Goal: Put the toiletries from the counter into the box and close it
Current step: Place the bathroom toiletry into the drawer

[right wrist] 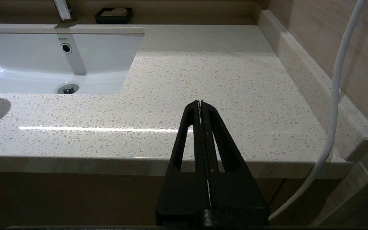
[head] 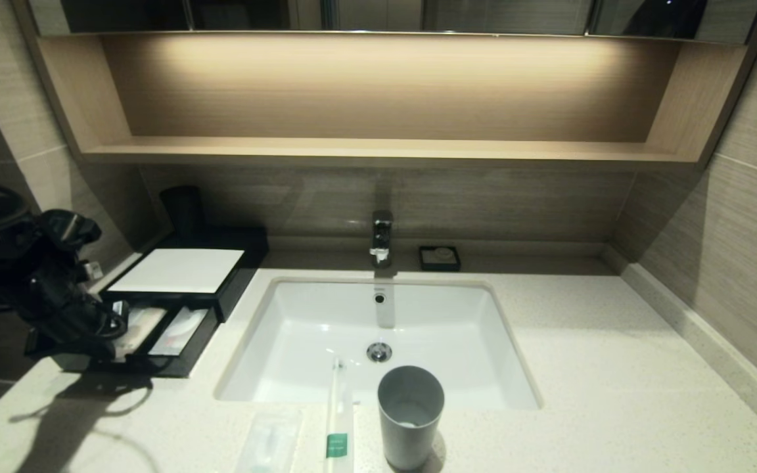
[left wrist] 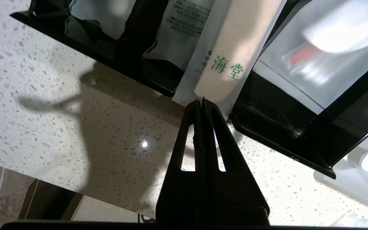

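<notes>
My left end effector (left wrist: 202, 101), fingers pressed together, tips against a paper-wrapped stick (left wrist: 227, 60) overhanging the box (head: 175, 309) drawer's front edge. Right end effector (right wrist: 201, 103) closed, idle off the table (right wrist: 203, 73) edge.

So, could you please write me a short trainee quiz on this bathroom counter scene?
1. True or false: the box's drawer is open.
2. Which is the left gripper touching? A) the grey cup B) a cream packet at the drawer's front C) the soap dish
3. Name two toiletries on the counter by the sink's front rim.

Key:
1. True.
2. B; its fingers are shut, tips against the packet's end. The right gripper is shut, empty, off the counter's edge.
3. The stick with a green band and the clear packet.
</notes>
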Controlling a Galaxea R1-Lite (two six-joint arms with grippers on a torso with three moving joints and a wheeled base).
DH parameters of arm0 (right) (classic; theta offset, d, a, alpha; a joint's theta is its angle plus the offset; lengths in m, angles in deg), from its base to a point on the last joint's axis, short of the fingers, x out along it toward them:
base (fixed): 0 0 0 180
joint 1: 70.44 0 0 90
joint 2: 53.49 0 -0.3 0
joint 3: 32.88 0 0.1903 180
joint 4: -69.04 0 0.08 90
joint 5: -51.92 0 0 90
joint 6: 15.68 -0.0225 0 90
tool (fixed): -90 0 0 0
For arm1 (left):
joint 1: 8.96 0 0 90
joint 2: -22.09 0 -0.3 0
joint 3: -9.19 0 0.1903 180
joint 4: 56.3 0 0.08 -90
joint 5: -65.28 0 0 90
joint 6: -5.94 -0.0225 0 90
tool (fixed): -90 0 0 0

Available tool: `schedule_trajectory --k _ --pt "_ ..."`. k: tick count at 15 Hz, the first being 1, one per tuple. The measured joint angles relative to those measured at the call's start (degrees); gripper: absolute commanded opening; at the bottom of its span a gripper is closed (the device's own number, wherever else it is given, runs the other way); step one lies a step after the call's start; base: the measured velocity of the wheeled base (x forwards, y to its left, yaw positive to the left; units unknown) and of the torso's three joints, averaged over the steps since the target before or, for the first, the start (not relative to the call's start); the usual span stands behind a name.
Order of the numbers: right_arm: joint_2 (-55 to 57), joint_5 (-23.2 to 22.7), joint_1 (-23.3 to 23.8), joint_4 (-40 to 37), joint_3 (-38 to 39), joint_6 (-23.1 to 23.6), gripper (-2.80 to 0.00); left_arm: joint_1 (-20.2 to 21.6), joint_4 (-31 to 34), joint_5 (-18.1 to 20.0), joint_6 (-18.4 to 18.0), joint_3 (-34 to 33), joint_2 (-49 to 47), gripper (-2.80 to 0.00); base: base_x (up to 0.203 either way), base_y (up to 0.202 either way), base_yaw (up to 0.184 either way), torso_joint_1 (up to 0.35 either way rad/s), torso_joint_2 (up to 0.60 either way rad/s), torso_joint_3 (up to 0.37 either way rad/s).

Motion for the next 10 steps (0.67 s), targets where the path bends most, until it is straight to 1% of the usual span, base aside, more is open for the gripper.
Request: schedule_trajectory --k 10 --pt "0.0 0.01 0.0 0.0 0.0 -0.02 -2.8 -0.06 -3.09 -0.02 0.13 0.11 -1.05 -2.8 0.0 0.0 0.0 0.0 0.0 0.0"
